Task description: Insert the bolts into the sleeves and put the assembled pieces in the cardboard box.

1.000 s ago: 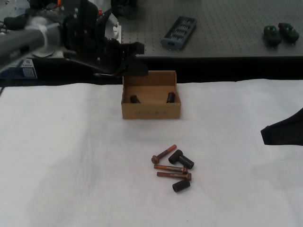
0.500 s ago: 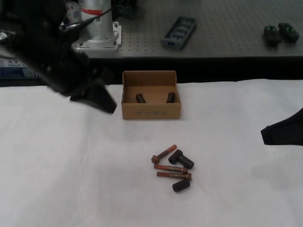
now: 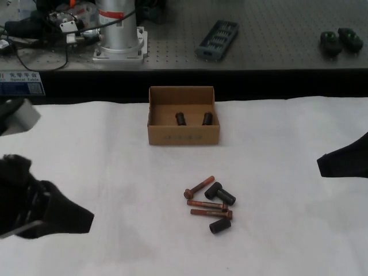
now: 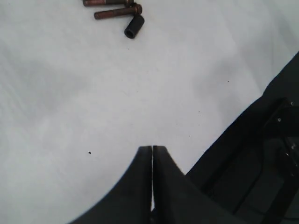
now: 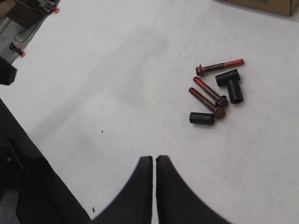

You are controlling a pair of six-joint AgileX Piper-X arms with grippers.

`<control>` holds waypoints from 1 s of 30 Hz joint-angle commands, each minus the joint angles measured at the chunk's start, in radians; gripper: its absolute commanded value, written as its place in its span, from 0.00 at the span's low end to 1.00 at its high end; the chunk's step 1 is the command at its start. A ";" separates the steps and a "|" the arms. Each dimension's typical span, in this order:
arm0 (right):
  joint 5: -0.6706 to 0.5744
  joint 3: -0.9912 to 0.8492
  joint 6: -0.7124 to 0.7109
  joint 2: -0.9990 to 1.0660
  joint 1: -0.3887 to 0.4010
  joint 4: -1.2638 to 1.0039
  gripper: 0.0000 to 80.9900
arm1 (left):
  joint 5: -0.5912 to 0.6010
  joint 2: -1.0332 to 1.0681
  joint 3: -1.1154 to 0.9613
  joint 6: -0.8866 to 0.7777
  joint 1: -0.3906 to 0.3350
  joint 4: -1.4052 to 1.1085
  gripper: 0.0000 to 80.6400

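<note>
Three reddish bolts (image 3: 206, 204) (image 5: 208, 91) and three black sleeves (image 3: 219, 225) (image 5: 201, 118) lie loose in a cluster on the white cloth, in front of the cardboard box (image 3: 184, 135). Two dark assembled pieces (image 3: 180, 119) lie inside the box. My left gripper (image 4: 152, 149) is shut and holds nothing; its arm (image 3: 40, 210) is held high over the near left, well away from the cluster. One sleeve (image 4: 134, 26) and two bolts (image 4: 114, 11) lie far off in the left wrist view. My right gripper (image 5: 154, 159) is shut, holds nothing, and hovers short of the cluster; its arm (image 3: 345, 158) is at the right edge.
Behind the cloth runs a dark perforated bench with a metal post base (image 3: 118, 34), a grey rack (image 3: 217, 37) and two black items (image 3: 341, 40). A corner of the box (image 5: 261, 5) is in the right wrist view. A dark structure (image 4: 261, 158) stands beside the left gripper.
The left arm swung from above the box's back left corner to the near left. One dark piece in the box rolled rightward. The right arm has not moved.
</note>
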 commanded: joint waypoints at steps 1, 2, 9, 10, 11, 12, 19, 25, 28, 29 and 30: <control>-0.008 -0.002 -0.009 -0.006 -0.008 0.004 0.04 | -0.042 -0.067 0.027 -0.035 0.001 -0.037 0.01; -0.008 -0.002 -0.009 -0.006 -0.008 0.004 0.04 | -0.057 -0.082 0.030 -0.038 0.001 -0.039 0.01; 0.171 -0.002 0.000 0.005 -0.004 0.001 0.04 | -0.102 -0.121 0.030 -0.040 0.001 -0.053 0.01; 0.212 -0.002 0.000 0.016 -0.004 0.001 0.04 | -0.102 -0.121 0.030 -0.042 0.001 -0.056 0.01; 0.239 -0.002 0.000 0.030 0.004 -0.001 0.04 | -0.102 -0.121 0.030 -0.041 0.001 -0.060 0.01; 0.260 -0.002 0.000 0.049 0.013 -0.004 0.04 | -0.102 -0.121 0.030 -0.041 0.001 -0.064 0.01; 0.400 -0.080 -0.049 0.274 0.147 -0.038 0.04 | -0.102 -0.121 0.030 -0.041 0.001 -0.070 0.01; 0.442 -0.246 -0.079 0.526 0.228 -0.057 0.13 | -0.102 -0.121 0.030 -0.038 0.001 -0.070 0.01; 0.505 -0.349 -0.105 0.629 0.250 -0.059 0.31 | -0.102 -0.121 0.030 -0.039 0.001 -0.076 0.01; 0.529 -0.381 -0.120 0.661 0.255 -0.059 0.34 | -0.102 -0.121 0.030 -0.036 0.001 -0.081 0.01; 0.539 -0.412 -0.133 0.691 0.261 -0.059 0.35 | -0.102 -0.121 0.030 -0.036 0.001 -0.086 0.01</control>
